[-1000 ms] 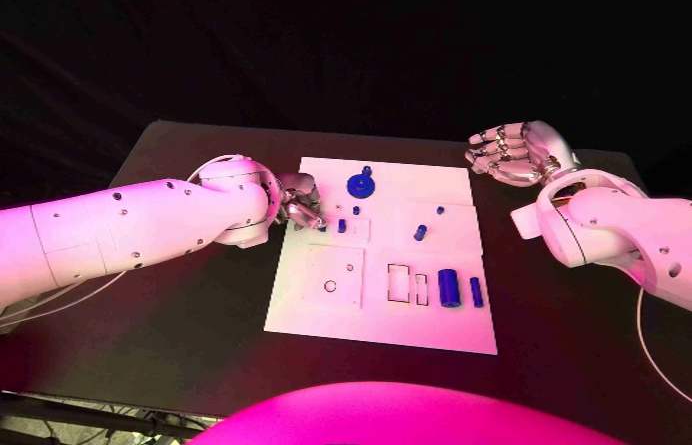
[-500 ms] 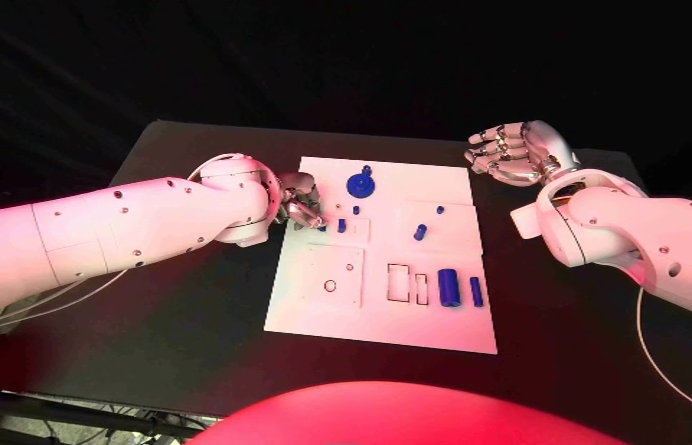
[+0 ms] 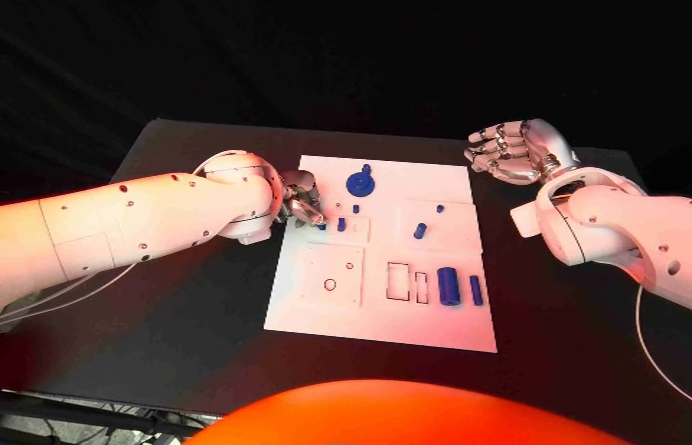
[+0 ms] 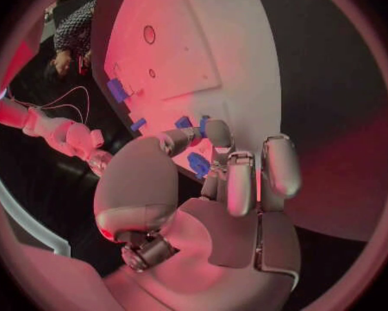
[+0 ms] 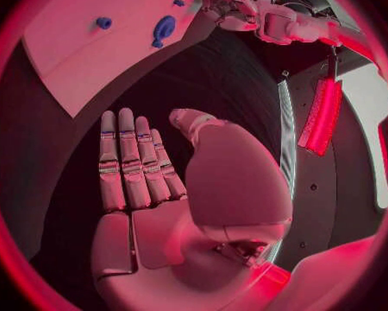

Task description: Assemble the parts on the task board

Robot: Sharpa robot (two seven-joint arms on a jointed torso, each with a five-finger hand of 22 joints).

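Lying in the middle of the black desk (image 3: 173, 295), the white task board (image 3: 378, 315) carried small blue parts: a round piece (image 3: 361, 185) near its far edge, a short peg (image 3: 420, 232) at mid-board and two cylinders (image 3: 450, 287) toward the right arm's side. The left hand (image 3: 300, 201) rested at the board's left edge, its fingers (image 4: 218, 133) pinching a small blue part (image 4: 199, 164). The right hand (image 3: 513, 151) hovered beyond the board's far right corner, fingers straight, holding nothing.
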